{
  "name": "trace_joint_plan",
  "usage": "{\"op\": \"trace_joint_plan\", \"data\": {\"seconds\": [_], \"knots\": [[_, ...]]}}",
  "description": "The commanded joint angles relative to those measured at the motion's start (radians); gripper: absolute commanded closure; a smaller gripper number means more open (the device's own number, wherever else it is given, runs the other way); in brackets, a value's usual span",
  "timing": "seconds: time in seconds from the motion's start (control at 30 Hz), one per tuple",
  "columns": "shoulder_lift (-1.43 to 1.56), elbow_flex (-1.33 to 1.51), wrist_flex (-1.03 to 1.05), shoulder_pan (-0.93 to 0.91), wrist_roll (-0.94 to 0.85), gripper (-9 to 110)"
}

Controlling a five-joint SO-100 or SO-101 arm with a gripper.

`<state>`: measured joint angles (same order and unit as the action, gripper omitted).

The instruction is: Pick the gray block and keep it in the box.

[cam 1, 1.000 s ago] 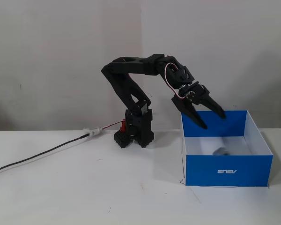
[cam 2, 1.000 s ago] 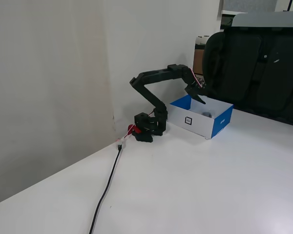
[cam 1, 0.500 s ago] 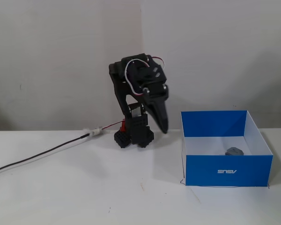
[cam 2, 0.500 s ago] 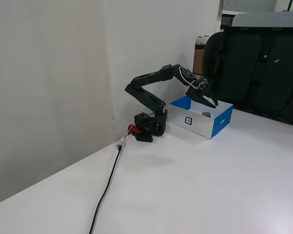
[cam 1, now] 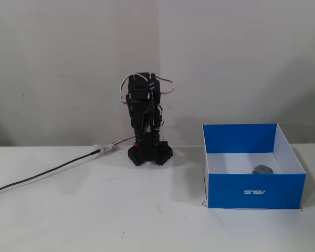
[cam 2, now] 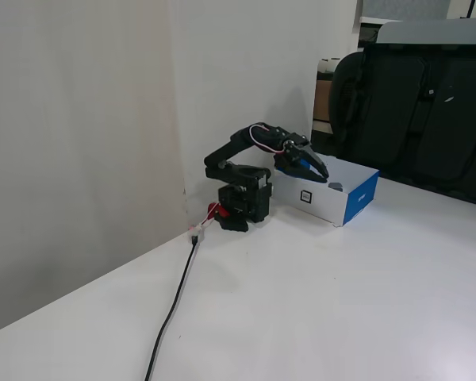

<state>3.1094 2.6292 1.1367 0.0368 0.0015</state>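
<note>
Gray block (cam 1: 262,169) rests inside the box (cam 1: 256,191), task apparently done; gripper (cam 2: 319,176), at the base's three o'clock, shut, empty.

One fixed view sits above the table (cam 1: 94,220), facing the arm (cam 1: 146,123) head-on toward the wall. Another fixed view stands higher and farther, toward 9 o'clock of the first. Both share the arm, box (cam 1: 254,191) (cam 2: 333,198) and cable (cam 1: 42,176) (cam 2: 170,309).
</note>
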Motion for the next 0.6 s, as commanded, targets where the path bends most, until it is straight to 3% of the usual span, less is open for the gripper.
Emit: {"op": "trace_joint_plan", "data": {"seconds": [0.0,0.2,0.57], "knots": [[0.054,0.063,-0.074,-0.02,-0.015,101],[0.299,0.299,-0.173,-0.043,-0.058,101],[0.319,0.495,-0.311,-0.084,-0.103,101]]}}
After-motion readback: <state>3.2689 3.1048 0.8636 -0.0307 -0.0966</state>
